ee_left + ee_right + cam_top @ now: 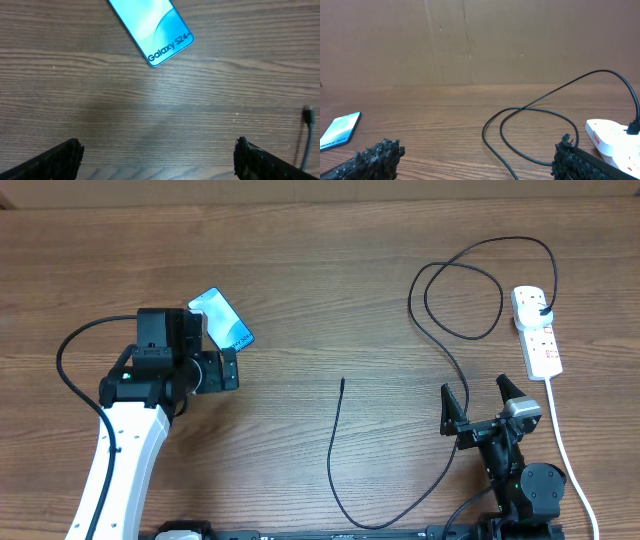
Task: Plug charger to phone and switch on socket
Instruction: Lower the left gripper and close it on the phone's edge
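The phone is lying on the counter showing "Galaxy S24" on its light-blue screen, while the left fingers and right fingers are standing spread.

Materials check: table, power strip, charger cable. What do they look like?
Table: wood or wood-look laminate, matte; brown grain lines run across it.
Power strip: white moulded plastic, smooth, slightly glossy.
Charger cable: black rubbery or plastic jacket, likely; thin and lying in loose loops.

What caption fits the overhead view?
Open left gripper by the phone, open right gripper near the socket; charger plugged in there, connector tip lying loose.
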Controlling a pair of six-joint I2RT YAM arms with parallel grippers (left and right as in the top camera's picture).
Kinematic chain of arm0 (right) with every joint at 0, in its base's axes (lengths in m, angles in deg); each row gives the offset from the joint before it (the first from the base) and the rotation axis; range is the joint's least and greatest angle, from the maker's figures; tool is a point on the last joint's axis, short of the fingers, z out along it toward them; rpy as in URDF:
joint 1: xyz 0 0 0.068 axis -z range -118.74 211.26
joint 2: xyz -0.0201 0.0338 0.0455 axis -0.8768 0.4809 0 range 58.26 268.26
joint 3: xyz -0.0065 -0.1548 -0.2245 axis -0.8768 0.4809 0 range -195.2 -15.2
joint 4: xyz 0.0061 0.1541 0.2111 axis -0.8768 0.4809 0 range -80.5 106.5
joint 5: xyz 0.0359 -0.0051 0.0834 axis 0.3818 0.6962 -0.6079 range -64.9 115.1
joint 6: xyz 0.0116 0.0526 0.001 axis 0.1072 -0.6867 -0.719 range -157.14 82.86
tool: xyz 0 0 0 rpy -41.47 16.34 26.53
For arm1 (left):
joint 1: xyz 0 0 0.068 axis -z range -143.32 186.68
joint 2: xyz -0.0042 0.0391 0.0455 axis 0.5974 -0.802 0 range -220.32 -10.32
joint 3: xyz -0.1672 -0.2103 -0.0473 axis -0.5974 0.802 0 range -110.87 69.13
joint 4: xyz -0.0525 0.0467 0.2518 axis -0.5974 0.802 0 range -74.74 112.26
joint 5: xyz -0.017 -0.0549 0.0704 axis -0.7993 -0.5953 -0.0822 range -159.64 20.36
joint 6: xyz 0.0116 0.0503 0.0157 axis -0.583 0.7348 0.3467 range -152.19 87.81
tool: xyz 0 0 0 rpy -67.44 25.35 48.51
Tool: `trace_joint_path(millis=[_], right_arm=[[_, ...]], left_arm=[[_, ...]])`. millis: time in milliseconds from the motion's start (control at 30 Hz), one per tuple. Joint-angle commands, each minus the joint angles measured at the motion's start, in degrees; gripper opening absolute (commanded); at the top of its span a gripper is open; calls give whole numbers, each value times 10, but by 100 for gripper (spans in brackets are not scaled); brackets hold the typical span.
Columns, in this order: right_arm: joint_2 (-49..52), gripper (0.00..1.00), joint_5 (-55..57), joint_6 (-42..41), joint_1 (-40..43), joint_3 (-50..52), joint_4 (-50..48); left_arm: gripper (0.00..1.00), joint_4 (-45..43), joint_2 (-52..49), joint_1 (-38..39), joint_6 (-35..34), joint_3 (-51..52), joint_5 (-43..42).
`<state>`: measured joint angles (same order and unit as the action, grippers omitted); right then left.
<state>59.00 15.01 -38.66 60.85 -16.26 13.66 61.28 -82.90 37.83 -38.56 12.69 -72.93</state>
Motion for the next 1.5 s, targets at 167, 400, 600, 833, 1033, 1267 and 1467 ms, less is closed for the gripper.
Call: trace_joint_path(millis=[167, 400, 600, 833, 1033, 1267, 1467], right_arm=[[-6, 100, 2, 0, -2, 6, -2], [-6, 100, 2, 0, -2, 6, -2], [-6, 100, 2, 0, -2, 6, -2], [-6, 100, 2, 0, -2, 6, -2], [-6, 100, 2, 0, -2, 6, -2], [-6, 100, 2, 0, -2, 6, -2], [-6, 100, 2, 0, -2, 6, -2]], left_arm=[[100, 64, -54, 4, -73, -126, -6], [100, 186, -203, 11, -147, -308, -10], [100, 172, -283, 26, -170, -366, -31], [100, 134, -328, 27, -170, -366, -92], [99, 125, -338, 27, -171, -365, -83], [100, 154, -339, 26, -276, -376, -25], [100, 252, -381, 26, -301, -459, 23]])
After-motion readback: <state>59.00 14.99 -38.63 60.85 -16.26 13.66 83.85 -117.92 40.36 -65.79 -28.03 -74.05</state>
